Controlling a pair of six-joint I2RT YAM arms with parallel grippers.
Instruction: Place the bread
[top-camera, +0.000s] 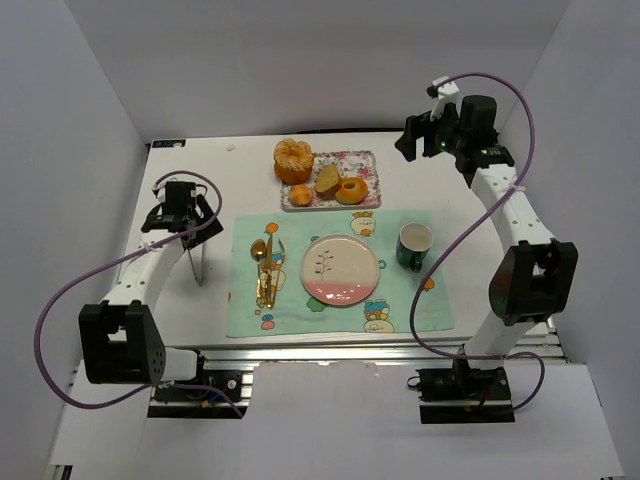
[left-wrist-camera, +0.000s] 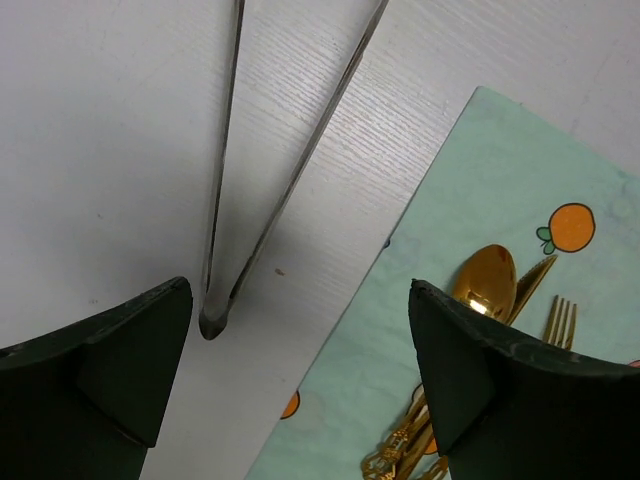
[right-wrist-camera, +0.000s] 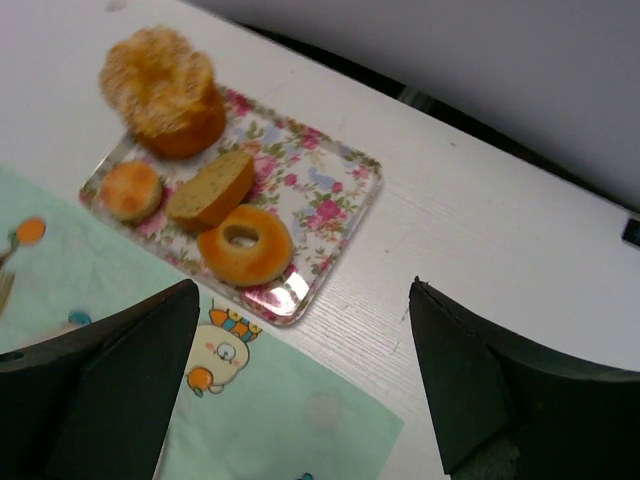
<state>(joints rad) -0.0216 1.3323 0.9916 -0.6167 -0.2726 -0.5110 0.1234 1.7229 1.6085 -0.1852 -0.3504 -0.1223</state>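
One tray (right-wrist-camera: 330, 190) corner under bread (right-wrist-camera: 165, 95)

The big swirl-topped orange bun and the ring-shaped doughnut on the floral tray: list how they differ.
The big swirl-topped orange bun is larger and taller than the ring-shaped doughnut. The bun has a pale, rough ridged top; the doughnut is smooth with a hole through it. Both are golden-orange and rest on the floral tray.

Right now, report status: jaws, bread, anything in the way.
Both jaws open, empty. Bread at corner of floral tray, small bun and slice beside it. Plate bare, way looks clear.
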